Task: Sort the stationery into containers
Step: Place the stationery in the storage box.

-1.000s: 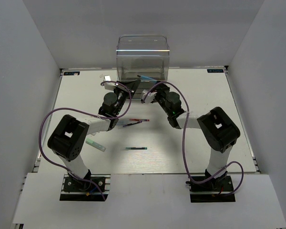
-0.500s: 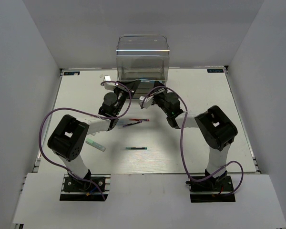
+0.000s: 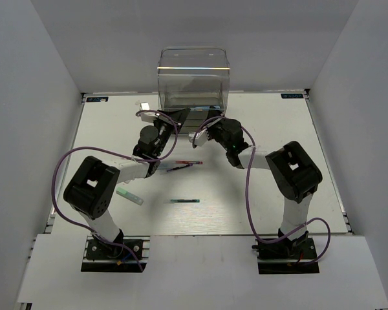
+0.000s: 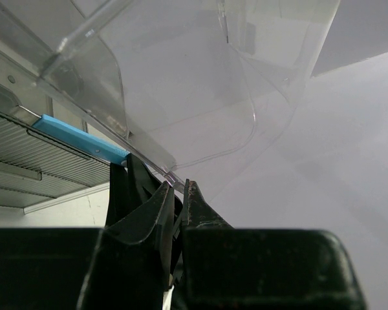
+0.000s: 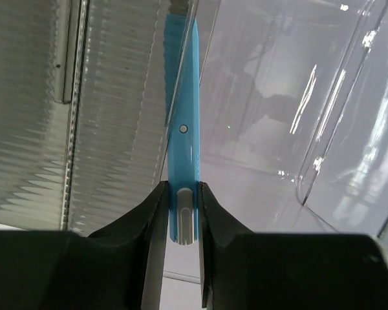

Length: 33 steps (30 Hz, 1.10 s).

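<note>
The clear box (image 3: 194, 81) stands at the back middle of the table. My left gripper (image 3: 176, 118) is at its lower front; in the left wrist view it (image 4: 178, 184) is shut on the thin clear edge of the box's raised lid. My right gripper (image 3: 200, 134) is just right of it, shut on a light blue stick (image 5: 184, 142) that points along the clear box wall (image 5: 278, 129). The stick also shows in the left wrist view (image 4: 77, 139). A red pen (image 3: 189, 162), a dark pen (image 3: 180, 168), a dark green pen (image 3: 184, 201) and a pale green marker (image 3: 129, 196) lie on the table.
A small white block (image 3: 144, 104) sits left of the box. Purple cables loop over both arms. White walls enclose the table on three sides.
My right wrist has turned, keeping the blue stick at the box. My left gripper has stayed on the lid's edge. The pens on the table have not moved.
</note>
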### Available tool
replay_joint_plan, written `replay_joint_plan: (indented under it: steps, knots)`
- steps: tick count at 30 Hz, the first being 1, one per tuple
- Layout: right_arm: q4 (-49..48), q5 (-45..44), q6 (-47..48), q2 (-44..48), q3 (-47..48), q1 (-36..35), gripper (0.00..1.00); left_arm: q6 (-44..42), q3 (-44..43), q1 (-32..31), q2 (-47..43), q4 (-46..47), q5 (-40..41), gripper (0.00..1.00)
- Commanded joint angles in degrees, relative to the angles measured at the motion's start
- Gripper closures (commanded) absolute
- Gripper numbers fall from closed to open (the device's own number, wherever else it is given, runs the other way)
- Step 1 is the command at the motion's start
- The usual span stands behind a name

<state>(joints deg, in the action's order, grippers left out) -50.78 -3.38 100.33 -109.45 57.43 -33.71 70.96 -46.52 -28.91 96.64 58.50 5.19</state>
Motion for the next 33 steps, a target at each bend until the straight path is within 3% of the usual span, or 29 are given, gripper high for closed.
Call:
replay_joint_plan:
  steps: [1, 10, 16, 19, 25, 33]
  knots:
    - [3.40, 1.53, 4.69, 0.46, 2.95, 0.49, 1.00, -1.00, -0.32, -0.01, -4.09, 4.61, 0.52, 1.00]
    - [2.18, 1.80, 5.58, -0.24, 4.62, 1.11, 1.00, -1.00, -0.32, -0.01, -4.09, 4.61, 0.52, 1.00]
    - [1.57, 2.76, 2.42, 0.99, 3.92, 1.11, 0.71, -1.00, -0.32, -0.01, -3.56, 4.61, 0.52, 1.00]
    - [0.08, 5.39, 1.80, 1.78, 2.43, 1.28, 0.64, -1.00, -0.85, -0.01, -3.56, 4.61, 0.52, 1.00]
    - [-1.33, 5.92, -0.57, 2.66, 1.72, 1.28, 0.56, -1.00, -0.85, -0.01, -3.04, 4.61, 0.52, 1.00]
    - [2.78, 13.48, -7.60, 11.36, -4.85, 1.29, 0.56, -1.00, -0.85, -0.01, -3.04, 4.61, 0.52, 1.00]
